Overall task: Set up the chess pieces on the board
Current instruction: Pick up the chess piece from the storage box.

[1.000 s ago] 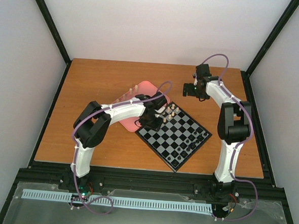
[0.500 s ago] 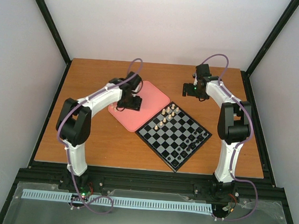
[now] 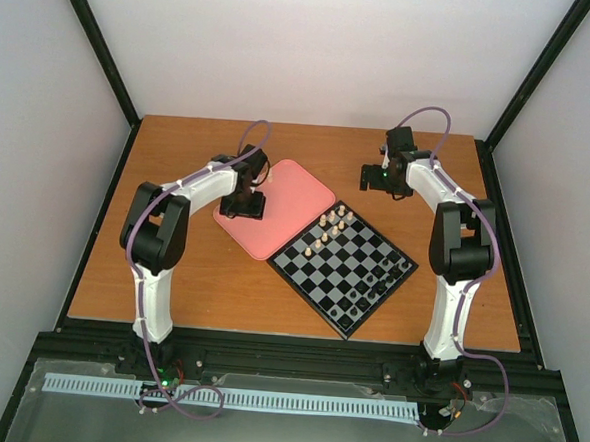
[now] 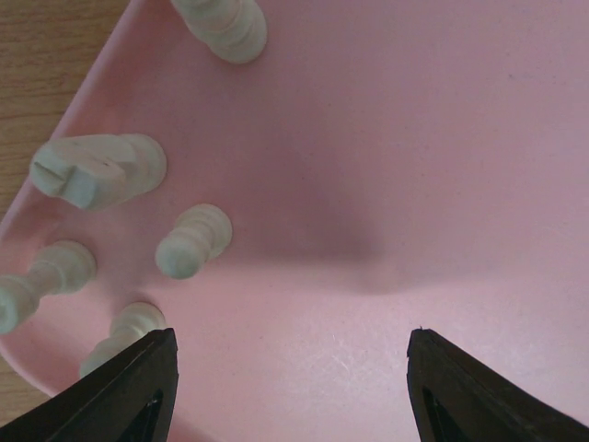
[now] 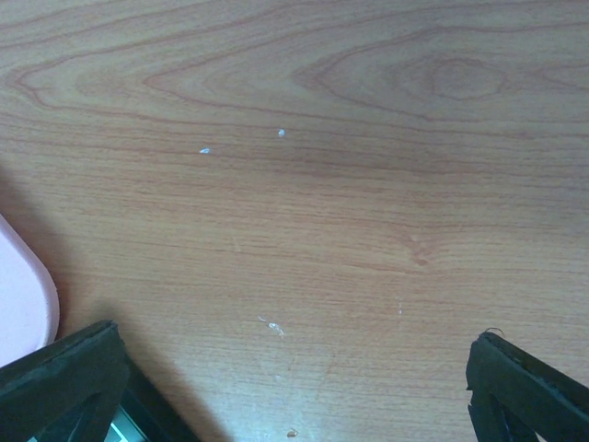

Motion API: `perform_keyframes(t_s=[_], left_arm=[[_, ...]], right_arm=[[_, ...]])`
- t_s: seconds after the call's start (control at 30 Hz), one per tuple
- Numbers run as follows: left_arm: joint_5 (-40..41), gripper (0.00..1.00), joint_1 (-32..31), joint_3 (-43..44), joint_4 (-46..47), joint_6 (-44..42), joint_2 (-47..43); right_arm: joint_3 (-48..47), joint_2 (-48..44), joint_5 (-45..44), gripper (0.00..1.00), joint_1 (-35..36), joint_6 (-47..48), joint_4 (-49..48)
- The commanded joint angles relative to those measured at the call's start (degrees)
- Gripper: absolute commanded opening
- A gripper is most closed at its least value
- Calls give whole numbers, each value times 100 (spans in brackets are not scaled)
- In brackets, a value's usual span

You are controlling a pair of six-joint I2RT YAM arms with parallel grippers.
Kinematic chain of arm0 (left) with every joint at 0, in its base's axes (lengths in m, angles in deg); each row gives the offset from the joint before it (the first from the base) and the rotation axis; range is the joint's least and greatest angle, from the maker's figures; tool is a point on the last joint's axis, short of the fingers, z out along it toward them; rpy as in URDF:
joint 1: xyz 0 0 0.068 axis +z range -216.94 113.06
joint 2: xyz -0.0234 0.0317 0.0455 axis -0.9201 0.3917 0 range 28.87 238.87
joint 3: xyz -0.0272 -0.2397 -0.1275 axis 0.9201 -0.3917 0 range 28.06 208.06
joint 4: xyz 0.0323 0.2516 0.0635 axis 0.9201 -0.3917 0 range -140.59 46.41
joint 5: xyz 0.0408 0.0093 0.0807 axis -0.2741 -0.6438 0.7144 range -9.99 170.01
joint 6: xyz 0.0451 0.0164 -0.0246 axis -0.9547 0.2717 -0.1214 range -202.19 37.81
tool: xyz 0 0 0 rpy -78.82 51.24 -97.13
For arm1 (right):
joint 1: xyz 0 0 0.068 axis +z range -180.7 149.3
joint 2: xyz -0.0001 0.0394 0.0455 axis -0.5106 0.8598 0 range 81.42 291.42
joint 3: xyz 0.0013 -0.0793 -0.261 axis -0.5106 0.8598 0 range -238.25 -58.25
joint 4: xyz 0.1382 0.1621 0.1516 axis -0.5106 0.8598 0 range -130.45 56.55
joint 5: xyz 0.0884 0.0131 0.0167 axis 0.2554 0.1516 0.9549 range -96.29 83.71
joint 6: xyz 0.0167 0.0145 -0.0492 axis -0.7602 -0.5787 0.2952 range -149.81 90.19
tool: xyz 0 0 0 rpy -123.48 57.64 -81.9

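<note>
Wooden counter (image 3: 172, 274). Board (image 3: 358, 255), set diagonally right of centre, with several cream chess pieces (image 3: 330, 223) at its far corner. Pink tray (image 3: 297, 186), just beside the board's left edge. Left claw (image 4: 290, 336), fingers wide apart, gripping nothing, above the tray; five more pieces sit left of it. Right claw (image 5: 293, 333), fingers apart, over the counter beyond the board.

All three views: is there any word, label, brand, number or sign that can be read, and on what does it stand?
There is none that can be read in any view.
The board shows only checks, and no letters or numbers can be made out on its border.
The tray, the pieces and the table show no writing.
</note>
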Motion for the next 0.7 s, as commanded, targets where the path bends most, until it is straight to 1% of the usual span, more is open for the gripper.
perform_keyframes(t_s=[0.0, 0.4, 0.67], left_arm=[[108, 69, 81, 280, 100, -72, 75], [234, 63, 180, 521, 136, -72, 355], [323, 61, 260, 493, 177, -68, 440]], right_arm=[[-174, 122, -35, 100, -53, 54, 50], [-352, 290, -17, 100, -53, 53, 120], [-327, 297, -59, 100, -61, 65, 120]])
